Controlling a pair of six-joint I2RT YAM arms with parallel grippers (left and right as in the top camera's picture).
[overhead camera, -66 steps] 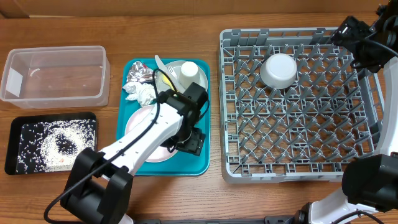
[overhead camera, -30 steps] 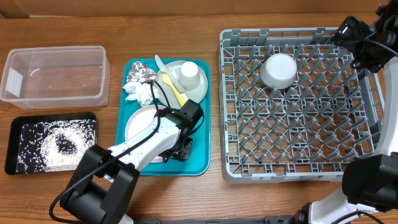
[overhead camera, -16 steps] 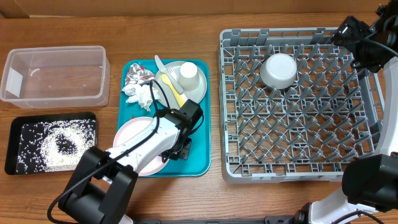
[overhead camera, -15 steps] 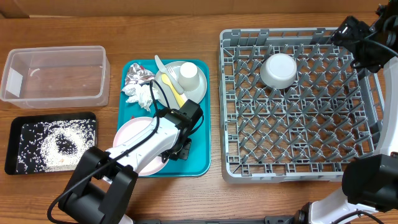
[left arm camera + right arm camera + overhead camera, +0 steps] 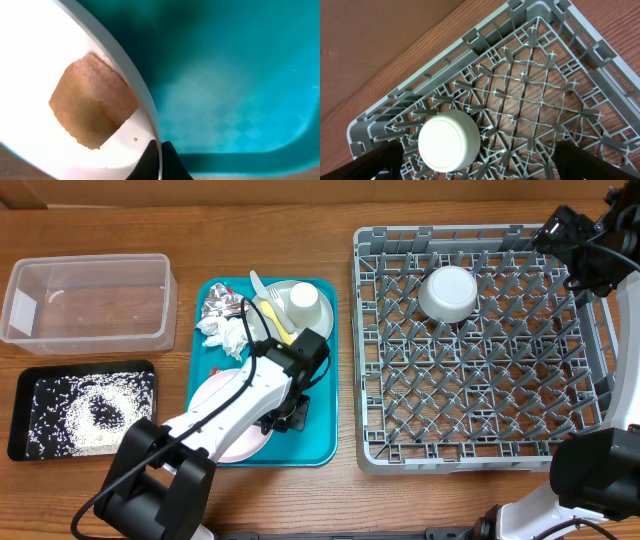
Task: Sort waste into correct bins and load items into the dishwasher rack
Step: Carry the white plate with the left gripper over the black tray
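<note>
My left gripper point(image 5: 286, 416) is shut on the rim of the white plate point(image 5: 212, 393), which overhangs the front left of the teal tray point(image 5: 322, 435). In the left wrist view the plate point(image 5: 30, 65) carries an orange food cube point(image 5: 92, 107), and its thin rim sits pinched in my left gripper point(image 5: 161, 156). My right gripper point(image 5: 574, 242) hangs open above the back right corner of the dishwasher rack point(image 5: 357, 340). A white bowl point(image 5: 447, 292) lies upside down in the rack point(image 5: 540, 90). That bowl point(image 5: 449, 141) sits to the left of my open right gripper point(image 5: 477, 152).
At the tray's back lie a foil ball point(image 5: 225, 304), a white napkin point(image 5: 225, 332), and a grey-green plate point(image 5: 322, 322) holding a white cup point(image 5: 304, 300) and a white fork point(image 5: 272, 315). A clear tub point(image 5: 88, 300) and a black tray of rice point(image 5: 82, 410) stand at the left.
My left gripper closed on the white plate's rim. The plate slid toward the tray's front left and now hangs over its edge. The right arm stayed still.
</note>
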